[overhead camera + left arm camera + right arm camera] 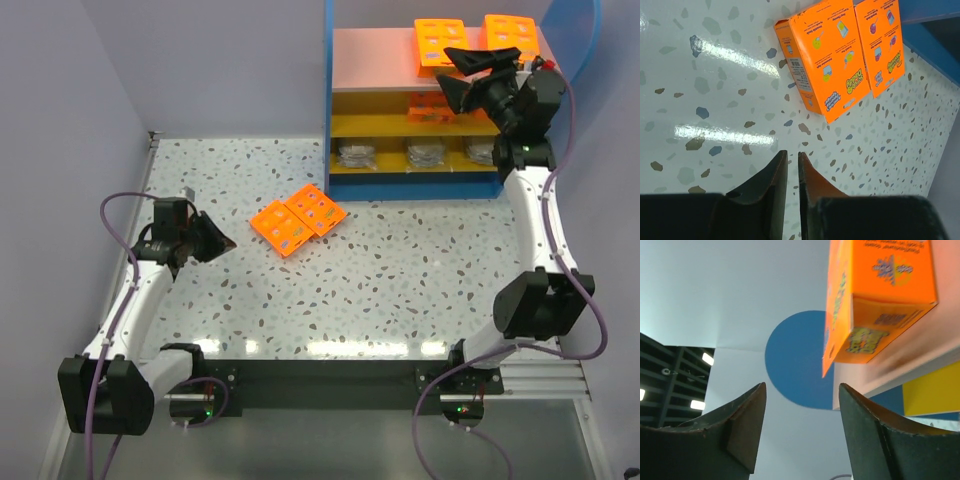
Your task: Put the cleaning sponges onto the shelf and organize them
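Two orange cleaning sponges (280, 228) (317, 208) lie side by side on the table, left of the shelf (370, 60). My left gripper (230, 242) is low over the table to their left, pointing at them. In the left wrist view its jaws (792, 152) are shut to a thin slit with nothing between, the two packs (827, 55) (882, 40) ahead. Two more orange packs (438, 45) (510, 35) lie on the pink top board. My right gripper (445, 68) is open at that board's front edge. In its wrist view the jaws (802, 385) are empty, with an orange pack (880, 290) lying just beyond.
Another orange pack (430, 108) lies on the upper yellow board. Three grey wrapped pads (357, 153) (427, 152) (480, 150) sit in a row on the lower yellow board. The shelf's blue side panel (795, 360) rises behind the right gripper. Its blue base (935, 45) borders the table packs.
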Tool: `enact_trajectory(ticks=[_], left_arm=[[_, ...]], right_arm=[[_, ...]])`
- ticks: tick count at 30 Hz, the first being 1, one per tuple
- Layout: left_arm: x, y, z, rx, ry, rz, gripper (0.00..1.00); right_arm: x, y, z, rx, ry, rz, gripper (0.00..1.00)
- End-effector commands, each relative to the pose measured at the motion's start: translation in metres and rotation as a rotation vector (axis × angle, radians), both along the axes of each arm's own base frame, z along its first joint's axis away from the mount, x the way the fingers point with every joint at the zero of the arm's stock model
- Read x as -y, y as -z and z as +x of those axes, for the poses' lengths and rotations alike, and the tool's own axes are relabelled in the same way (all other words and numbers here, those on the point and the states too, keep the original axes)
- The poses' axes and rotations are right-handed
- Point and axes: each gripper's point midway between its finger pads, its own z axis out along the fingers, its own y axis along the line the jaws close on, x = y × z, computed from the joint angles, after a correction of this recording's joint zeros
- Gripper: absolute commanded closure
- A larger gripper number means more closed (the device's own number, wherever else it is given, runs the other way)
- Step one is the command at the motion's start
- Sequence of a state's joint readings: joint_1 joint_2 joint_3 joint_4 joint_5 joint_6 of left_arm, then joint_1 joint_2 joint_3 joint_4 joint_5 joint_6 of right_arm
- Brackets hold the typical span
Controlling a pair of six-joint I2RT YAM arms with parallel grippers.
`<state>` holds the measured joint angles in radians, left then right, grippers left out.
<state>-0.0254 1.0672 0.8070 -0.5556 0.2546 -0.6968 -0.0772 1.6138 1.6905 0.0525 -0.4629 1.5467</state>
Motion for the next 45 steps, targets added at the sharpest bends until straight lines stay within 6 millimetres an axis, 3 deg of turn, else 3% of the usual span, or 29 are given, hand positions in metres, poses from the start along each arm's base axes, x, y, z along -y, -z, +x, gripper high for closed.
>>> enact_trajectory(ticks=[1,4,5,8,9,10,12,13,14,15,16,17,21,28,31,34,37,38,39,42,45], left_arm=[[0.001,-0.019,0.011,0.065,-0.006,-0.028,0.80],[0.003,-0.027,0.025,0.093,-0.001,-0.033,0.77],[0.003,-0.026,0.033,0.100,-0.001,-0.033,0.75],[0.004,-0.026,0.056,0.120,0.004,-0.037,0.69],[0.005,-0.025,0.062,0.126,0.008,-0.041,0.68],[0.006,-0.029,0.071,0.143,0.013,-0.044,0.66],[0.006,-0.022,0.091,0.149,0.016,-0.043,0.62],[0.009,-0.028,0.102,0.166,0.027,-0.053,0.59],[0.012,-0.018,0.114,0.157,0.039,-0.062,0.58],[0.015,-0.016,0.120,0.156,0.052,-0.069,0.57],[0.016,-0.022,0.131,0.174,0.059,-0.070,0.56],[0.018,-0.009,0.141,0.154,0.066,-0.067,0.55],[0.013,0.006,0.175,0.145,0.059,-0.023,0.54],[-0.007,0.047,0.240,0.065,0.022,0.095,0.55],[-0.003,0.076,0.249,0.000,0.056,0.101,0.59],[0.007,0.096,0.245,-0.032,0.118,0.098,0.64],[0.031,0.108,0.228,-0.039,0.204,0.086,0.67],[0.036,0.109,0.223,-0.035,0.223,0.079,0.67],[0.042,0.111,0.218,-0.033,0.244,0.074,0.67],[0.061,0.116,0.189,-0.054,0.307,0.042,0.70],[0.072,0.114,0.174,-0.047,0.332,0.024,0.71]], right_arm=[[-0.011,-0.052,-0.054,0.148,-0.047,-0.039,0.33],[-0.016,-0.047,-0.076,0.138,-0.062,-0.080,0.27],[-0.020,-0.052,-0.097,0.170,-0.076,-0.129,0.27],[-0.025,-0.006,-0.122,0.074,-0.106,-0.247,0.26],[-0.029,0.003,-0.146,0.047,-0.133,-0.279,0.25],[-0.031,0.032,-0.152,-0.015,-0.153,-0.303,0.25],[-0.037,0.063,-0.184,-0.050,-0.202,-0.387,0.24],[-0.040,0.095,-0.192,-0.111,-0.233,-0.402,0.23],[-0.042,0.118,-0.204,-0.155,-0.262,-0.436,0.22],[-0.050,0.124,-0.220,-0.142,-0.292,-0.450,0.22],[-0.054,0.157,-0.227,-0.205,-0.320,-0.450,0.22],[-0.057,0.171,-0.233,-0.219,-0.334,-0.461,0.21],[-0.086,0.238,-0.262,-0.307,-0.456,-0.515,0.18],[-0.123,0.289,-0.272,-0.367,-0.560,-0.595,0.17],[-0.131,0.303,-0.269,-0.381,-0.558,-0.602,0.16],[-0.141,0.317,-0.259,-0.383,-0.551,-0.603,0.17],[-0.156,0.327,-0.247,-0.384,-0.556,-0.581,0.16],[-0.163,0.322,-0.240,-0.344,-0.554,-0.569,0.16],[-0.172,0.332,-0.238,-0.371,-0.572,-0.577,0.16],[-0.194,0.339,-0.228,-0.361,-0.600,-0.593,0.16],[-0.208,0.343,-0.222,-0.354,-0.610,-0.594,0.16]])
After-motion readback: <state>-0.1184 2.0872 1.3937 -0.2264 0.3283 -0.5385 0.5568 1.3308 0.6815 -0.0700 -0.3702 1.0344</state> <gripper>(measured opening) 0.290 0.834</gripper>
